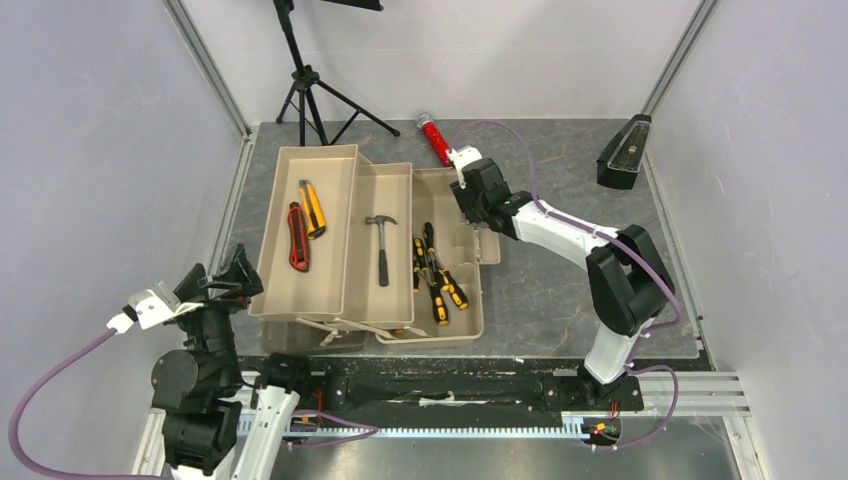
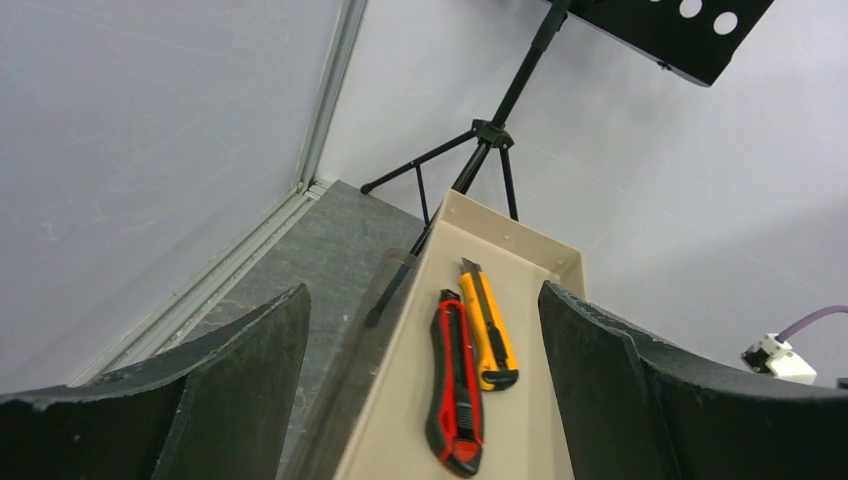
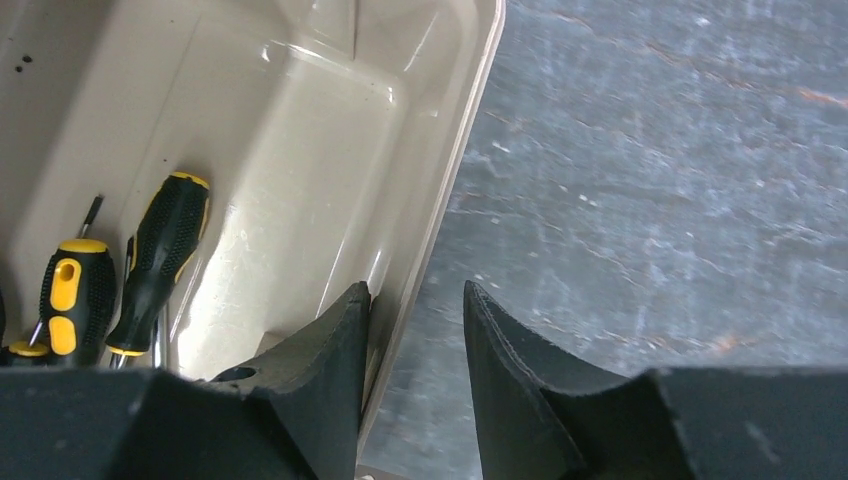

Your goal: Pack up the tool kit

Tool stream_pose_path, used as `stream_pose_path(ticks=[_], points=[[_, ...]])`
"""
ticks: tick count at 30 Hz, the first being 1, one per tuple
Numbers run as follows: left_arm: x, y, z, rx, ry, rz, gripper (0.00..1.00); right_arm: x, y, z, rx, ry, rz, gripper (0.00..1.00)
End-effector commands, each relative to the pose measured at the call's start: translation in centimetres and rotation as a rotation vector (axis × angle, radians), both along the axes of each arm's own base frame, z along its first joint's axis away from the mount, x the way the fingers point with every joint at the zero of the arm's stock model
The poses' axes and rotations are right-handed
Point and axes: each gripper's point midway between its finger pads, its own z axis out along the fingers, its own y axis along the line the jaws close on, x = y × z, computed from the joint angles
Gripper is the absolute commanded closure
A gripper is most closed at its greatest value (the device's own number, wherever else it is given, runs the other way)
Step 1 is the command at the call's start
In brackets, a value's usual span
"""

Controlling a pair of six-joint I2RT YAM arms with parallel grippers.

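Right end effector (image 3: 415, 300) of mine half-spread, straddling the right wall of the toolbox (image 3: 462, 140), inner finger (image 3: 320, 370) touching, outer apart; box sits toward the worktop (image 3: 650, 150) left edge, trays (image 1: 318, 150) fanned left. I'd seat deeper and pinch squarely before moving anything. Left end effector (image 2: 422, 288) gaping, empty.

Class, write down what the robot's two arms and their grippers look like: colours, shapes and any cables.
Both the left arm and right arm have white links joined by chunky black joints. A purple cable loops off each wrist, ending at a white plug. The left gripper and right gripper each carry two matte black, wedge-shaped fingers with slightly scuffed edges.
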Motion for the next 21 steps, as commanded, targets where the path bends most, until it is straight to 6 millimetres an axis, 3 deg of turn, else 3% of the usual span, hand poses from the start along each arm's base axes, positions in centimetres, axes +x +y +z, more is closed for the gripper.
stream_pose_path(ticks=[1,7,15,17,21], points=[[0.3,-0.5,0.7,0.009,0.019,-0.024,0.11,1.5,-8.5,1.9,-0.16,-0.045,-0.134,0.6],[1.8,-2.1,0.0,0.019,0.095,-0.101,0.11,2.8,-14.0,2.4,-0.174,-0.048,-0.256,0.6],[5.3,-5.0,-3.4,-0.037,0.24,-0.228,0.11,2.7,-18.4,1.6,-0.172,-0.023,-0.35,0.6],[6.3,-5.9,-4.8,-0.064,0.295,-0.26,0.11,2.9,-19.1,1.7,-0.165,-0.021,-0.362,0.6],[8.9,-7.9,-8.4,-0.135,0.408,-0.333,0.12,3.5,-18.1,2.8,-0.102,-0.049,-0.315,0.58]])
